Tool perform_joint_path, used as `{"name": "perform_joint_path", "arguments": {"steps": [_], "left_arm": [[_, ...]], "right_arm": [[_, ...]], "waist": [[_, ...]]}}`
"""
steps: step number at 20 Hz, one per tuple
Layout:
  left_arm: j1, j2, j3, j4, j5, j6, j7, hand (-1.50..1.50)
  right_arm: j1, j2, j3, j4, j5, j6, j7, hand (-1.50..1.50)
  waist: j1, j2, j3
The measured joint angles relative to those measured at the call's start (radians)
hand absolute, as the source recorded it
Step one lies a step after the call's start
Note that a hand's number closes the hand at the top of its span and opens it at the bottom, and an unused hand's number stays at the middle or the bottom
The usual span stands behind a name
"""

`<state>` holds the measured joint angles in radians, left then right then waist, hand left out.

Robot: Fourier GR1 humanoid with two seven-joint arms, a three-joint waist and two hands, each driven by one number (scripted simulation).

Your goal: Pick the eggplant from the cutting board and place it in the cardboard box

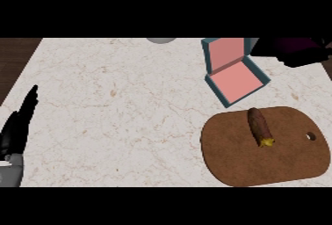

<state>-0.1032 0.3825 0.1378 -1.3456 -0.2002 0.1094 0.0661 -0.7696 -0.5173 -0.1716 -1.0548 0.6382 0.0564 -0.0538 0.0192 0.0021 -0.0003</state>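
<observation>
A dark brownish-purple eggplant [259,126] with a yellowish stem end lies on the brown wooden cutting board [240,158] at the right, its stem end toward the near side. Beyond the board stands the open box [235,80], with teal walls and a pink inside, its lid tilted up at the back. My left hand [16,127] rests at the left edge of the view, far from both, with its fingers straight and pointing up and nothing in it. No right hand shows.
A dark black-purple shape [292,50] sits at the top right corner, right of the box. Part of a grey round object [160,40] shows at the counter's far edge. Dark wood borders the marble counter [117,110] at the left.
</observation>
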Motion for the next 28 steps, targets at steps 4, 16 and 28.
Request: {"name": "perform_joint_path", "arguments": {"steps": [4,16,28], "left_arm": [[-0.01,-0.017,-0.007,0.0,-0.018,0.015,0.003,0.0],[-0.05,-0.027,-0.017,0.022,-0.029,-0.006,-0.013,0.0],[-0.1,-0.04,-0.03,0.021,-0.041,-0.008,0.012,0.0]], "right_arm": [[-0.105,0.054,-0.008,0.129,-0.005,-0.016,0.03,1.5],[-0.369,0.143,-0.03,0.625,0.074,-0.206,-0.009,1.5],[-0.422,0.179,-0.126,0.839,0.03,-0.298,0.011,-1.5]], "waist": [[0.003,0.002,0.0],[0.043,0.021,0.001],[0.072,0.037,0.003]]}}
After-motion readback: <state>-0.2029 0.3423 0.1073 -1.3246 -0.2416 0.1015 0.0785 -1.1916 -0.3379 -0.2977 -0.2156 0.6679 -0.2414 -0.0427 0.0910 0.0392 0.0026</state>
